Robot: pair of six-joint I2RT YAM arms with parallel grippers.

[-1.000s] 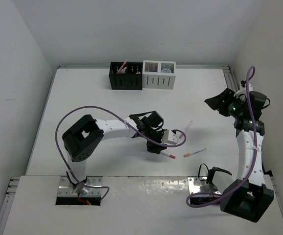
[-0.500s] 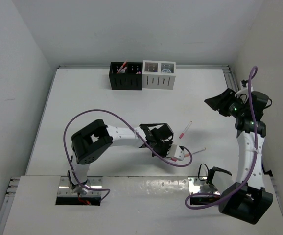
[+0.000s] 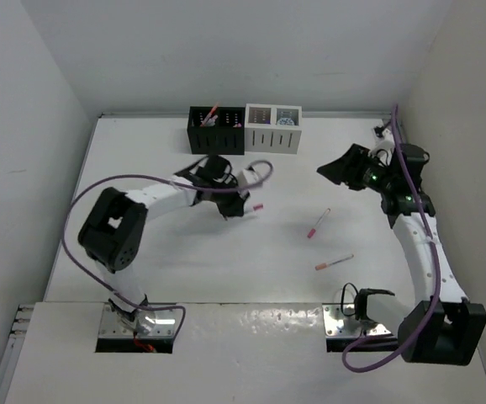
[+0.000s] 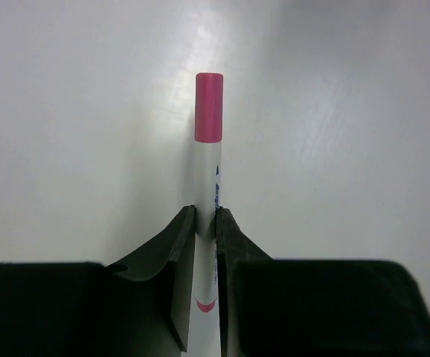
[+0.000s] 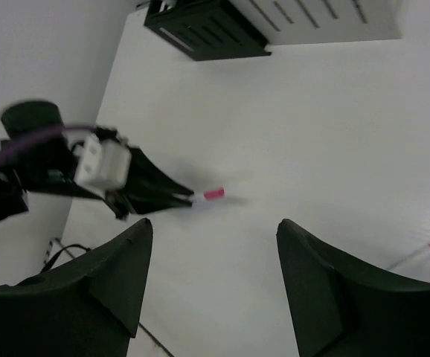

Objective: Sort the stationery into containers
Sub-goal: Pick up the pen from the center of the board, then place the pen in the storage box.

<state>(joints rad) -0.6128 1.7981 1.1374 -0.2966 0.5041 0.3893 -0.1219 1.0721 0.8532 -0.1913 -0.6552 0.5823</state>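
Note:
My left gripper [image 3: 245, 205] is shut on a white pen with a pink cap [image 3: 257, 206], held above the table's middle left. In the left wrist view the pen [image 4: 208, 126] sticks out straight ahead of the left gripper [image 4: 205, 217]. My right gripper [image 3: 330, 171] hangs open and empty at the right; the right wrist view shows its open jaws [image 5: 215, 222] facing the held pen [image 5: 213, 194]. Two more pens lie on the table, one pink-tipped [image 3: 318, 223] and one orange-tipped [image 3: 334, 263]. The black container [image 3: 216, 131] and the white container [image 3: 273, 131] stand side by side at the back.
The black box holds several pens, one red one leaning out [image 3: 212, 112]. White walls close in the table on the left, back and right. A purple cable [image 3: 256, 168] loops off the left wrist. A metal rail [image 3: 392, 132] runs along the right edge.
The left gripper shut on the pen near the front middle and carried it back and left toward the boxes. The right arm swung left and its jaws widened.

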